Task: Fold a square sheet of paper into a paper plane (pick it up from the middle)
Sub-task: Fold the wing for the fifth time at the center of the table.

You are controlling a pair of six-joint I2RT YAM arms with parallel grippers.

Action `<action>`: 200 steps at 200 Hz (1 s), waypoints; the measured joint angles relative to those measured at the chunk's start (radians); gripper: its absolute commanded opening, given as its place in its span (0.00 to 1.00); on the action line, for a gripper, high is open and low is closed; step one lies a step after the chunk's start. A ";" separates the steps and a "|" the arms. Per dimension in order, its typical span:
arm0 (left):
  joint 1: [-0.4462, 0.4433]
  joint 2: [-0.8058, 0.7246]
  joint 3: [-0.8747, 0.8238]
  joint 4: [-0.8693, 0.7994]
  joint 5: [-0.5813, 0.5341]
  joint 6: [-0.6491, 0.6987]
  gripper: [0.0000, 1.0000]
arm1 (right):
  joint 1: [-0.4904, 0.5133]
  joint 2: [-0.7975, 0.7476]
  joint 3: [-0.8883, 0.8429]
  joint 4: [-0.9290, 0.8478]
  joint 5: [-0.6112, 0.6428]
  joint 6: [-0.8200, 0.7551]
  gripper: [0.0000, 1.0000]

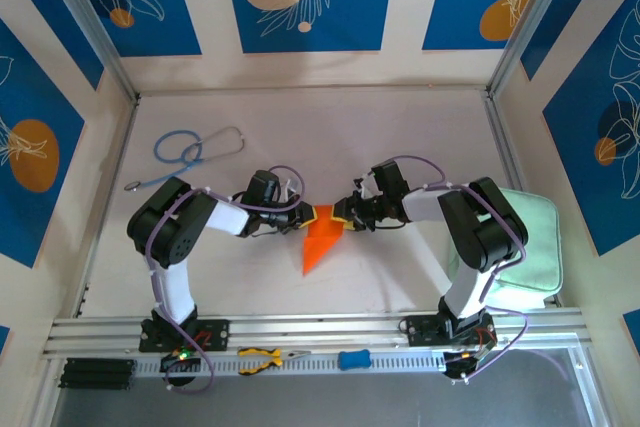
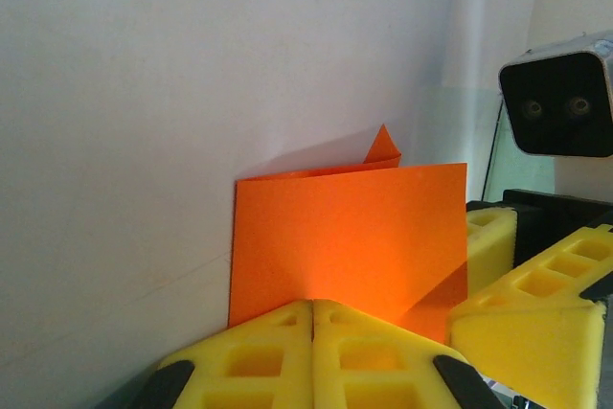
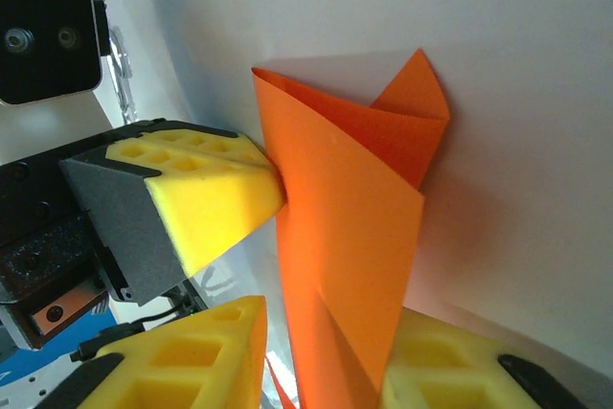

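The orange sheet of paper (image 1: 320, 239) is folded into a narrow pointed shape, its tip toward the front of the table, and held just above mid-table. My left gripper (image 1: 303, 217) is shut against it; in the left wrist view the paper (image 2: 345, 237) stands behind the closed yellow pads (image 2: 313, 306). My right gripper (image 1: 346, 214) meets it from the right. In the right wrist view the layered paper (image 3: 350, 237) stands between the parted jaws (image 3: 330, 321). The left pad (image 3: 225, 352) stands clear of it and the right pad (image 3: 445, 361) lies against it.
A blue stethoscope (image 1: 190, 152) lies at the back left. A pale green pad (image 1: 528, 237) sits at the right beside the right arm. Yellow pliers (image 1: 262, 357) and a small blue object (image 1: 353, 358) rest on the front rail.
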 measured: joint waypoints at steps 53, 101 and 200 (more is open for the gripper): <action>0.000 0.000 0.000 0.000 0.000 0.000 0.09 | -0.002 0.009 0.000 -0.006 -0.002 -0.008 0.26; 0.000 0.000 0.000 0.000 0.000 0.000 0.10 | -0.006 0.009 0.000 -0.020 -0.002 -0.020 0.18; -0.016 -0.312 0.000 -0.216 -0.135 0.138 0.41 | 0.002 -0.067 -0.018 -0.027 0.088 0.101 0.07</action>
